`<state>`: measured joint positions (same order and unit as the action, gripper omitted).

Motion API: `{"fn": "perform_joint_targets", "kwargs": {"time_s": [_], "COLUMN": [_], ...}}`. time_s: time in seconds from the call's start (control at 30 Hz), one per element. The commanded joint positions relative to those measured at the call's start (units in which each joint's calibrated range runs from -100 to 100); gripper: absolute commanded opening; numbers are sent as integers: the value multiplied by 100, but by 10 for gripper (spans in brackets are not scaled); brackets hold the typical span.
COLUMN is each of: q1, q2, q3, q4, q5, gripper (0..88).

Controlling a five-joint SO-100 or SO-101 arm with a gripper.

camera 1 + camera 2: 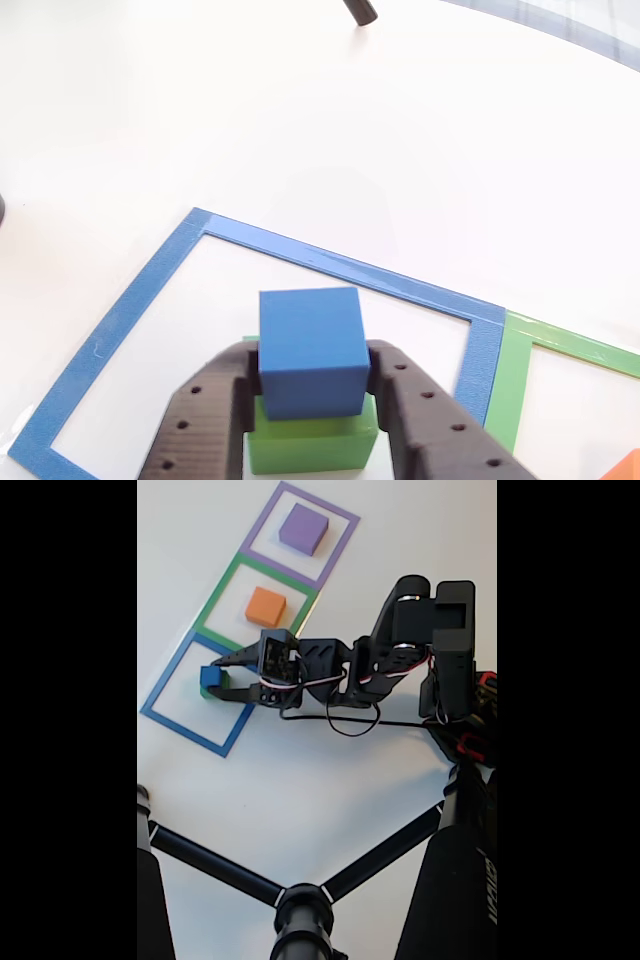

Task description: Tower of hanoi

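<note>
The blue cube [310, 345] rests on top of the green block [310, 440], inside the blue tape square [340, 265]. My gripper [312, 368] is shut on the blue cube, one black finger against each of its side faces. The fixed view shows the blue cube [208, 676] at the gripper [213, 677] tips, with a strip of the green block [216, 693] below it. The orange block [265, 606] sits in the green tape square [222, 592]. The flat purple block [304, 529] lies in the purple tape square [262, 520]. An orange corner [630, 466] peeks in at bottom right.
The arm's base and motors [440, 630] stand at the right of the white table, with a loose black cable [350, 725]. Black tripod legs [215, 865] cross the lower part of the fixed view. A black rod tip [360, 10] is at the table's far side.
</note>
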<state>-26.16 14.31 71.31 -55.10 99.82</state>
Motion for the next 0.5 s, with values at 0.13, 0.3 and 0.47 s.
{"fn": "perform_joint_targets", "kwargs": {"time_s": [0.13, 0.3, 0.47], "q1": [-146, -136, -107], "q2": [-167, -563, -1919], "q3": [-68, 50, 287], "q4": [-29, 101, 1121], "q5": [18, 18, 18], "gripper": [53, 49, 42]}}
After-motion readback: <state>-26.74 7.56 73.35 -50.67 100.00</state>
